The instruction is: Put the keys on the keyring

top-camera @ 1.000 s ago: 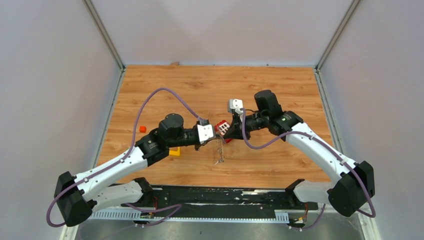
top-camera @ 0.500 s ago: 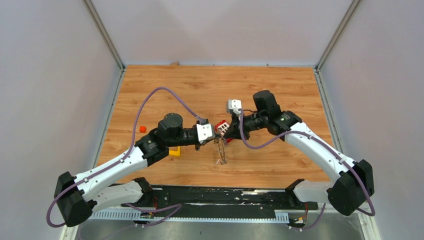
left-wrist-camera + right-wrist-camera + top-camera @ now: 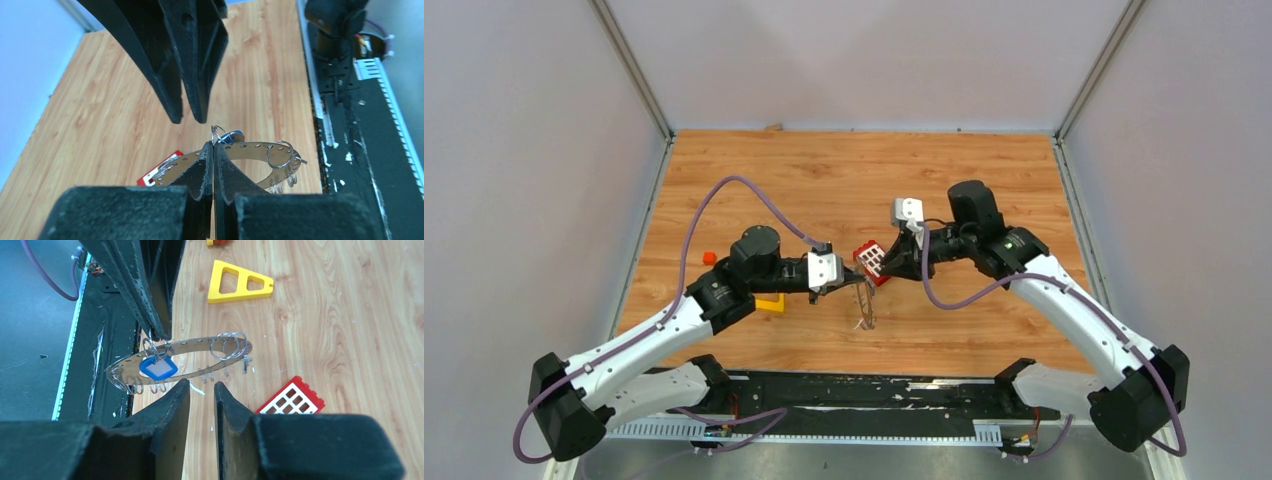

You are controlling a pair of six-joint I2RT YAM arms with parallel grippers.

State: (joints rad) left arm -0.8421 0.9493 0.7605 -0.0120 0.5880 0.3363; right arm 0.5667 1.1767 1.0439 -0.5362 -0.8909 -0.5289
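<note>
Keyring (image 3: 192, 344) is hanging pinched in left gripper (image 3: 213, 146), blue key (image 3: 158, 368) dangling at the pinch; right gripper (image 3: 202, 386) is hovering beside, slightly parted, empty.

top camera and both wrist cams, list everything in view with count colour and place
table: one, wood-grain, under everything
keyring: one, grey metal, gripped at its edge by the left gripper
blue-headed key: one, blue, hanging at the keyring next to that grip
red block: one, red with white squares, on the table by the grippers
yellow triangular frame: one, yellow, on the table, left of the red block in the top view
small orange bit: one, orange-red, on the table, further left
left gripper: one, black, shut on the keyring
right gripper: one, black, slightly open, empty, facing the keyring
</note>
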